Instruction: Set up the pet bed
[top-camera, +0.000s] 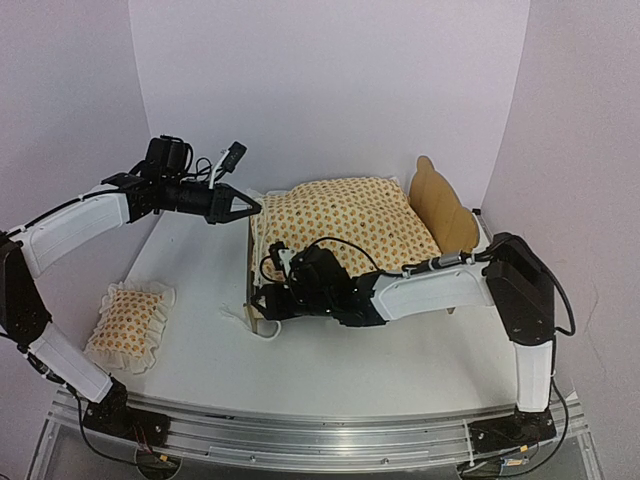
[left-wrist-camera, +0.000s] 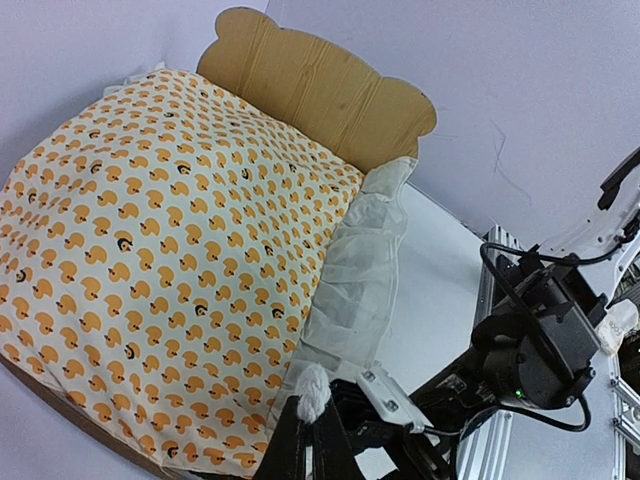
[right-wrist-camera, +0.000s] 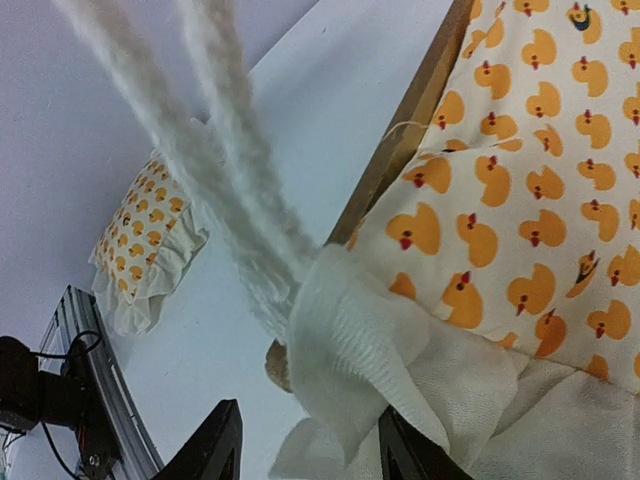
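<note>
The pet bed stands mid-table with its scalloped headboard at the right end. A cream duck-print cushion covers it. My left gripper hovers at the bed's far left corner. In the left wrist view the left gripper is shut on a white braided tie at the cushion's ruffle. My right gripper is at the near left corner. There the right gripper is open, with the white ruffle hanging loose between its fingers. Two fuzzy ties stretch up past the wooden rail.
A small matching ruffled pillow lies on the table at the near left, also in the right wrist view as the pillow. White walls close in the back and both sides. The right arm crosses in front of the bed.
</note>
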